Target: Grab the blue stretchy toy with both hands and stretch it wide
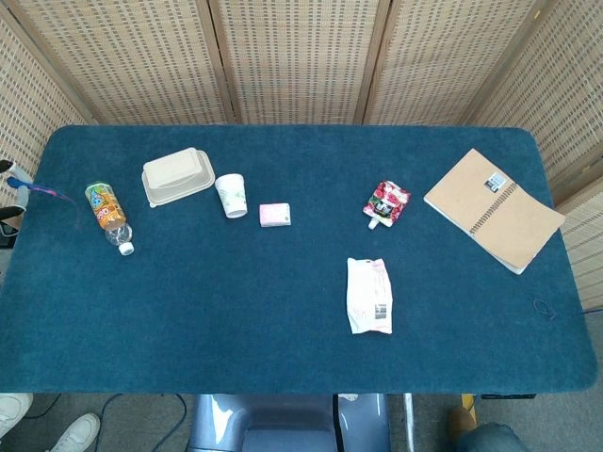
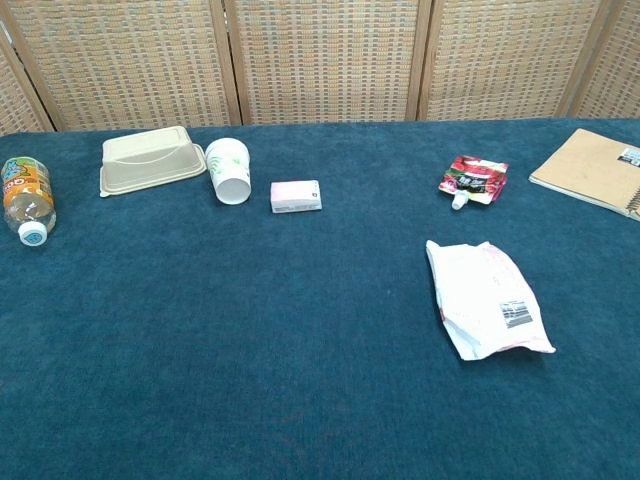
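Only a sliver of my left hand (image 1: 8,173) shows, at the far left edge of the head view, beyond the table's left side. A short length of the blue stretchy toy (image 1: 45,192) runs from that hand out over the table's left edge, ending near the bottle; the hand holds its end. A thin dark loop (image 1: 544,308) lies on the cloth near the right edge; I cannot tell whether it belongs to the toy. My right hand shows in neither view. The chest view holds no hand and no toy.
On the blue table (image 1: 236,311) lie a bottle (image 1: 107,216), a lidded beige box (image 1: 176,176), a paper cup (image 1: 232,195), a small pink box (image 1: 274,215), a red pouch (image 1: 386,202), a white packet (image 1: 369,295) and a spiral notebook (image 1: 494,209).
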Robot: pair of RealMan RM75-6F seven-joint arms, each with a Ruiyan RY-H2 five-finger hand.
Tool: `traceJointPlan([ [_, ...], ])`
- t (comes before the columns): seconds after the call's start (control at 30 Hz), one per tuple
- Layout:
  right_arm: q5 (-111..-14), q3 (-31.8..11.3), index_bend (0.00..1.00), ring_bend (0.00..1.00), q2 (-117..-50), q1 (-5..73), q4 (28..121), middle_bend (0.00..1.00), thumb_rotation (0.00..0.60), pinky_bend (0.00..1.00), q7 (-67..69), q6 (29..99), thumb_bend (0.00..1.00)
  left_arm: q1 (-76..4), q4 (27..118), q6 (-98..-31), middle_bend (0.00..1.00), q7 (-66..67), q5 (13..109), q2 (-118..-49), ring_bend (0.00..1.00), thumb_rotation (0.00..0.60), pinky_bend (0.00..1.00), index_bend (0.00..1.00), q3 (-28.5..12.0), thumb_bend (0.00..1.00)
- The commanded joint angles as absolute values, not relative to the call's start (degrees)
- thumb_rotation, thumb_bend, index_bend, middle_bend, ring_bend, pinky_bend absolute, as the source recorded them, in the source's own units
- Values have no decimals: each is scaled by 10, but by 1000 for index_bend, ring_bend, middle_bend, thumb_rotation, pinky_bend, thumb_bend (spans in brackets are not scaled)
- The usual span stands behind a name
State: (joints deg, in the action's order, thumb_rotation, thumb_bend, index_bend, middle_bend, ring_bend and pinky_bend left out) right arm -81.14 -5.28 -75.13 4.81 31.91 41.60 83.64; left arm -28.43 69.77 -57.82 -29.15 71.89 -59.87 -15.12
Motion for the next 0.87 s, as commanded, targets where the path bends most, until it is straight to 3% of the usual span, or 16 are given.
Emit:
traceJointPlan([
  [0.03,-868,-57,835,0,-701,102,463,169,600,0,372,882,720,-284,790,-606,0,-254,751,-576,0,600,0,806,-146,533],
  [0.17,-891,-64,834,0,-653,150,613,170,600,0,269,849,720,-290,864,-606,0,-190,749,-570,0,600,0,804,-141,532],
  [0.3,-905,-64,830,0,-635,184,675,171,600,0,239,806,716,-295,898,-605,0,-152,746,-576,0,600,0,803,-137,533],
  [0.6,-929,-82,827,0,-617,270,797,171,600,0,150,719,715,-308,990,-606,0,18,686,-603,0,600,0,801,-121,555],
  [0.87,-904,-89,826,0,-620,289,844,172,600,0,111,689,715,-315,1025,-618,0,86,652,-619,0,600,0,800,-119,555],
])
